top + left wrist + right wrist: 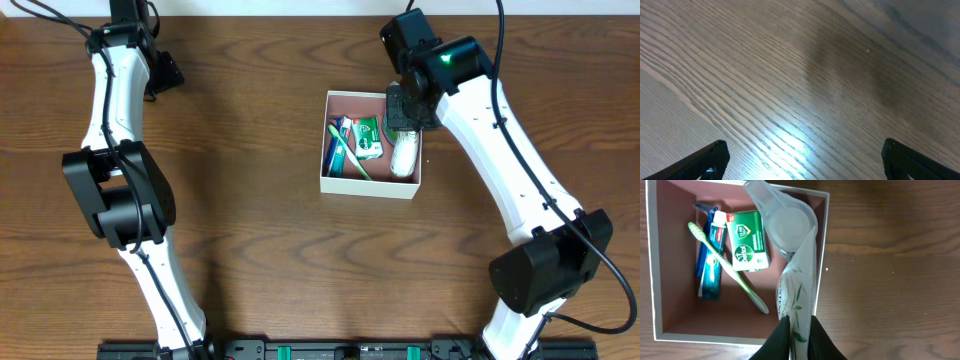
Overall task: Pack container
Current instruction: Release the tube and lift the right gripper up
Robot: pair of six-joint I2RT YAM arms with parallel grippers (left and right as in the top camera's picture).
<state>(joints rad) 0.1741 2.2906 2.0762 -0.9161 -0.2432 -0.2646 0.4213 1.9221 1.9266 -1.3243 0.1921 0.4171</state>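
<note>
The container (368, 186) stands on the wooden table (250, 250), a little to the right of its middle. It is a shallow square box with white walls and a pink-brown floor.

The right gripper (799, 322) is over one edge of the container. Its two black fingers (780, 342) are pressed together on the flat sealed end of a soft, half-clear white tube (795, 275), so they pinch it. The tube runs along the right wall of the container in the wrist view, with a separate clear round vessel at the other end. On the tube there are green leaf drawings and a line of grey letters, too small to read. If the tube touches the floor, I cannot tell.

Next to the tube lies a green soap box (747, 240). Its logo seems to say "Dettol", and the word "ORIGINAL" is readable beside it. A green toothbrush (730, 267) lies slanted across the floor, partly over a blue and white toothpaste (710, 265) whose writing I cannot read. A dark blue razor (704, 207) shows at the top end of the toothpaste.

The left gripper (805, 160) is far to the left, well apart from the container. Its fingers (710, 160) are spread wide over bare wood and hold nothing.
</note>
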